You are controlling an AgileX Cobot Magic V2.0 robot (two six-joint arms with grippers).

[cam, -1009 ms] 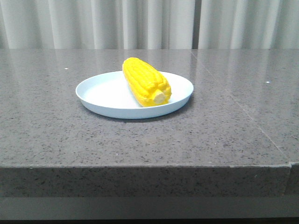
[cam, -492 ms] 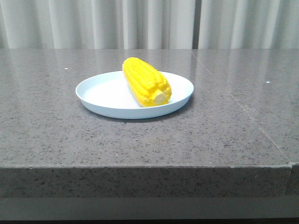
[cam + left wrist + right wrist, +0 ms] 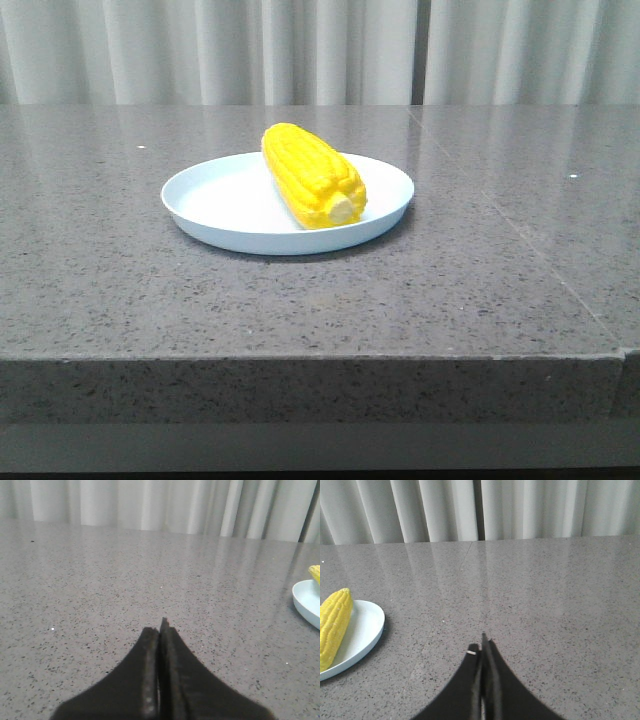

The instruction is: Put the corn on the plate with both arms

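The yellow corn (image 3: 312,176) lies on the pale blue plate (image 3: 215,200) in the middle of the grey stone table, its pale stub end toward the front. No arm shows in the front view. My left gripper (image 3: 160,630) is shut and empty over bare table; the plate's rim (image 3: 306,602) and a bit of corn (image 3: 315,572) show far off at the frame's edge. My right gripper (image 3: 482,647) is shut and empty over bare table; the corn (image 3: 334,625) and plate (image 3: 362,632) lie well off to one side.
The grey speckled table (image 3: 480,280) has its front edge (image 3: 320,358) close to the camera, with a seam (image 3: 530,250) running down the right part. White curtains (image 3: 320,50) hang behind the table.
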